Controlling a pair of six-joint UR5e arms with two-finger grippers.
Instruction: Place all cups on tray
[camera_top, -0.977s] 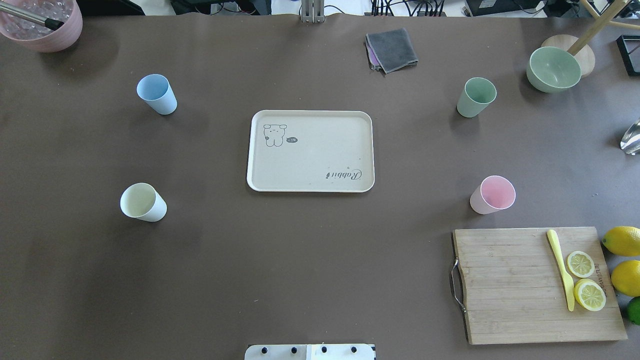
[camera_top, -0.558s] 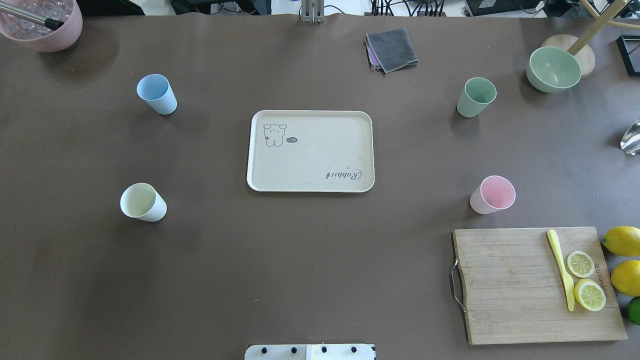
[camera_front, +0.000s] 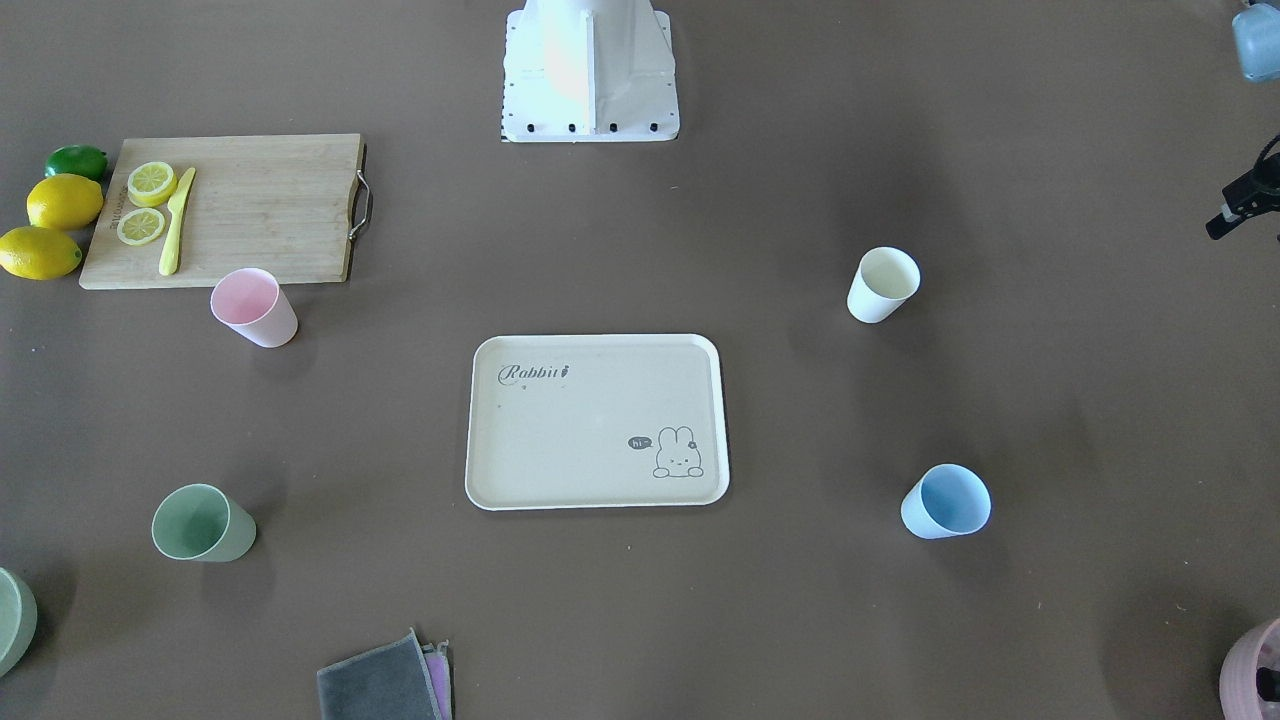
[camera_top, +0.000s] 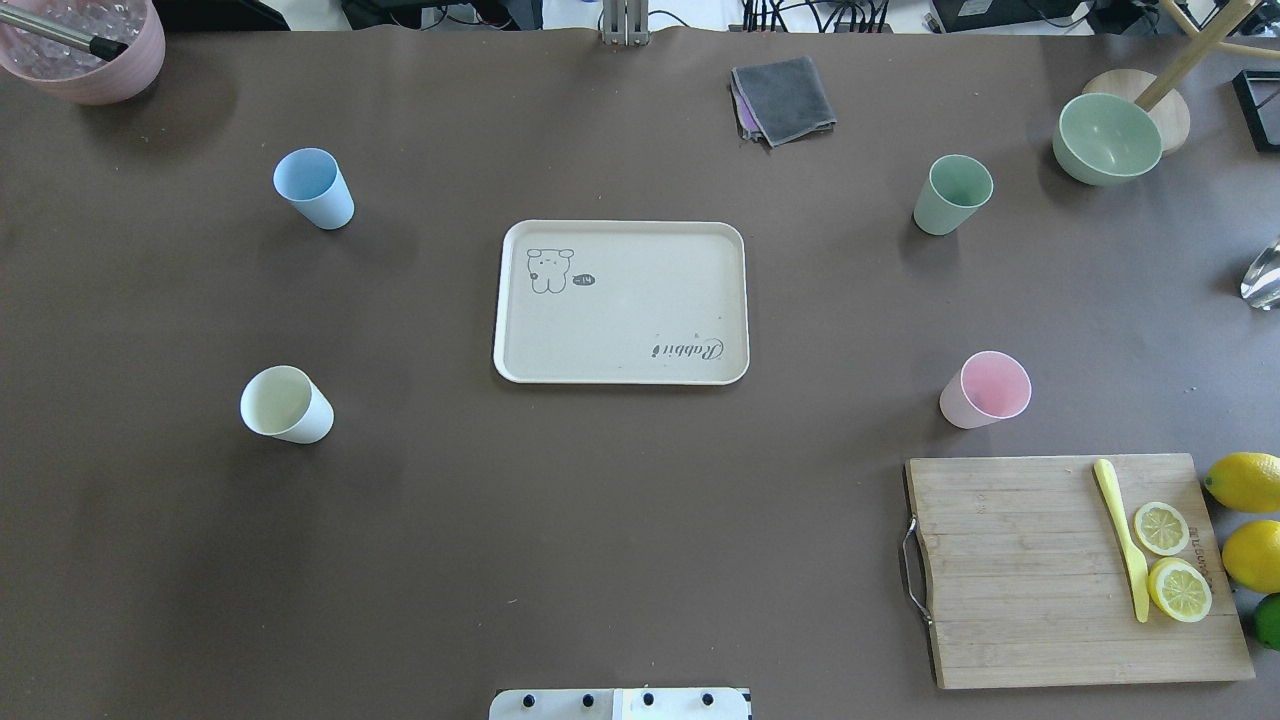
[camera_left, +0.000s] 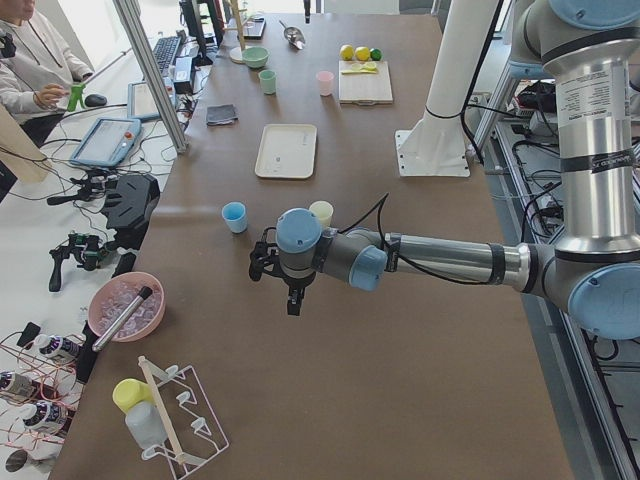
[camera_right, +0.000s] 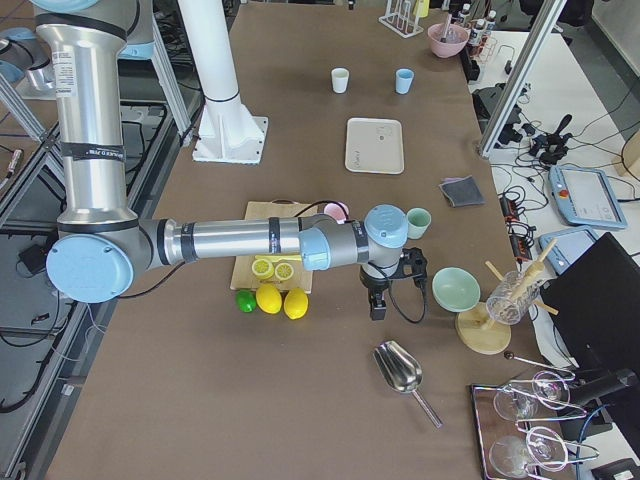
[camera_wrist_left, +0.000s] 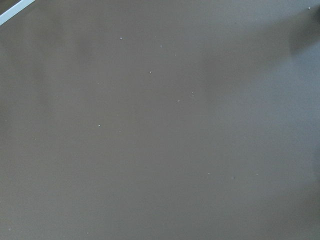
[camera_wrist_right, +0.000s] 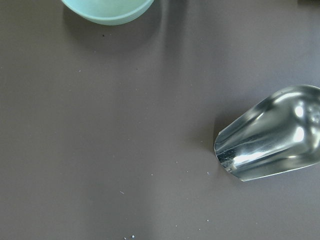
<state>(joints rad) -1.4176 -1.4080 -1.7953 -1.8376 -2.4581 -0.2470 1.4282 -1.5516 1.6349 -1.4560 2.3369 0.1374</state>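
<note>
While the four cups stand outside the tray, the brown table (camera_top: 640, 560) holds everything apart. The left arm (camera_left: 440, 262) reaches out low over the table's left end and the right arm (camera_right: 230, 240) over its right end. A wooden cutting board (camera_top: 1020, 570) lies in the near right corner, by the robot's edge. The cream tray (camera_top: 640, 310) lies flat at the table's middle with nothing on it. All cups stand upright on the bare tabletop, well apart from the tray: the pink cup (camera_top: 985, 390) just beyond the board's far edge, the green cup (camera_top: 950, 195) toward the far right corner, the blue cup (camera_top: 315, 190) toward the far left corner, the cream-white cup (camera_top: 285, 405) toward the left edge. The left gripper (camera_left: 292, 300) points down above bare table near the left end. The right gripper (camera_right: 378, 305) hangs above the right end between a green bowl (camera_top: 1105, 138) and a metal scoop (camera_wrist_right: 270, 132). Whether either gripper's fingers are spread or closed cannot be told.
</note>
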